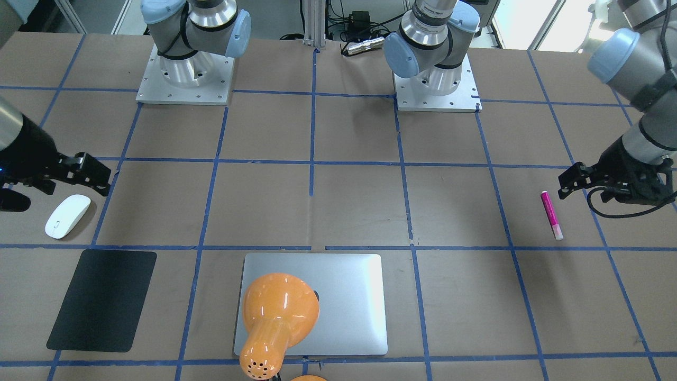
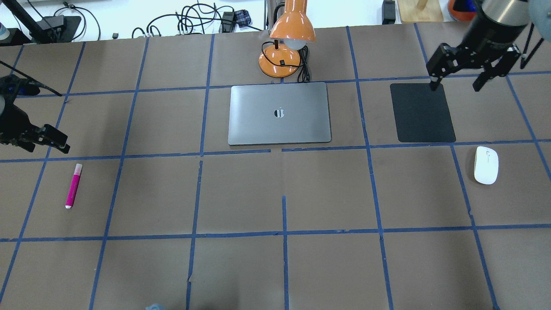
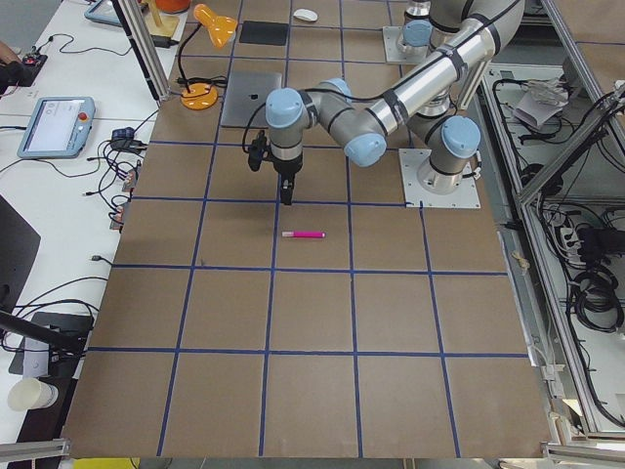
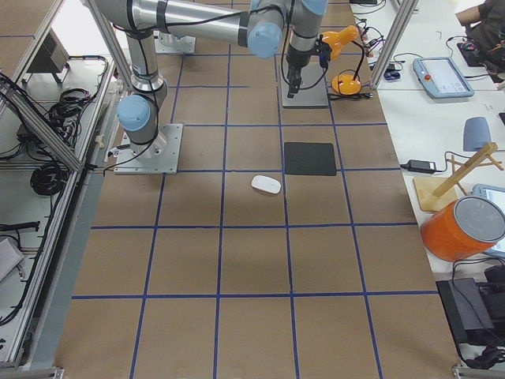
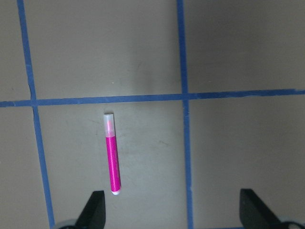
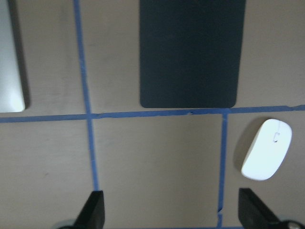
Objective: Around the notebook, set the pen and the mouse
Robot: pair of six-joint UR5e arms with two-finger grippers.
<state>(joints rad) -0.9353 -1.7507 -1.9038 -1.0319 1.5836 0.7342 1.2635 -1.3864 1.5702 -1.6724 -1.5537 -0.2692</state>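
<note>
Overhead exterior: the notebook (image 2: 280,113) lies on the far middle of the table (image 2: 284,258). The pen (image 2: 73,186) is well apart at its 8 o'clock, long axis 12-to-6, and at 5 o'clock from the nearer left end effector (image 2: 58,140). The mouse (image 2: 486,165) is at 5 o'clock from the right end effector (image 2: 455,86). Left wrist-mounted: end effector spread, empty, pen at 10 o'clock. Right wrist-mounted: end effector spread, empty, mouse at 2 o'clock.

Left black two-finger gripper (image 2: 55,141) and right black two-finger gripper (image 2: 456,85) both point downward — jaws spread wide, holding nothing.
</note>
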